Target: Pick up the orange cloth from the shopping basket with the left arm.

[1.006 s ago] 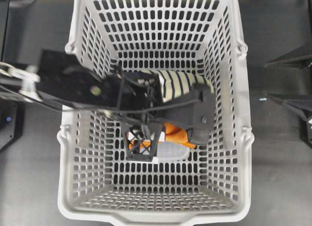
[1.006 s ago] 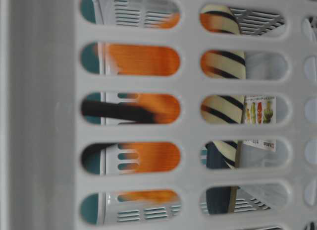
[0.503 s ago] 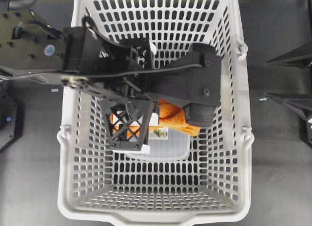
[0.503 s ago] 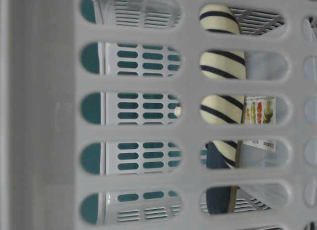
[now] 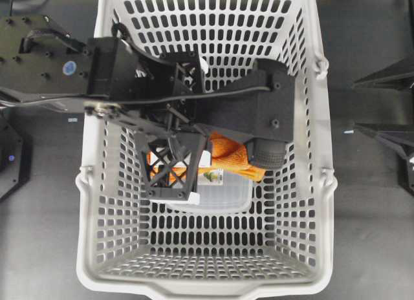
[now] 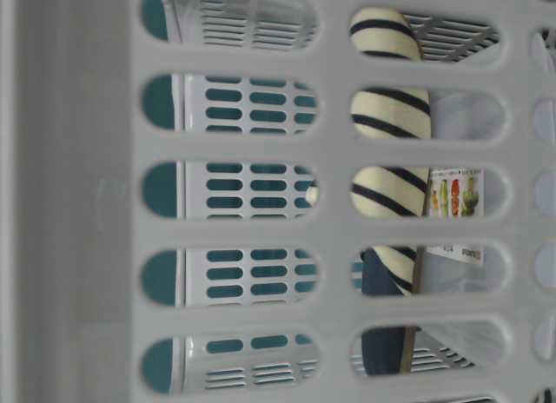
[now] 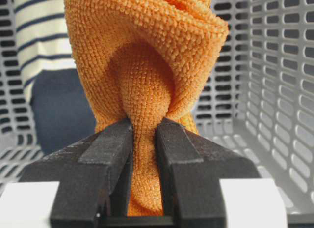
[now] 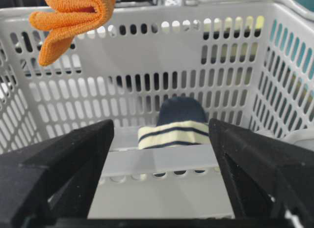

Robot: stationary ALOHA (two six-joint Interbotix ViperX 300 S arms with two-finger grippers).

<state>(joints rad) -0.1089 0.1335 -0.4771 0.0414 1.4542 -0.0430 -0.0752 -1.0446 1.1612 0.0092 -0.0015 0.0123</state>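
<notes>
On my screens the only printed matter was a small label [image 6: 453,196] with a row of coloured vegetable pictures, its text too small for me to read; it sat on a clear lidded container [image 5: 223,196] on the floor of the shopping basket [image 5: 323,203]. My left gripper [image 7: 144,134] was clamped on a pinched fold of the orange cloth [image 7: 147,56], which hung in the air above the basket floor, bunched beside the lattice fingers [image 5: 169,167] in the overhead view. The left arm's bulk covered much of the basket's middle from above. A cream-and-navy striped slipper [image 8: 177,125] lay inside the basket behind the cloth. My right gripper [image 8: 162,154] stood with jaws wide apart, holding nothing, looking at the basket from outside on the dark desk [image 5: 369,183].
</notes>
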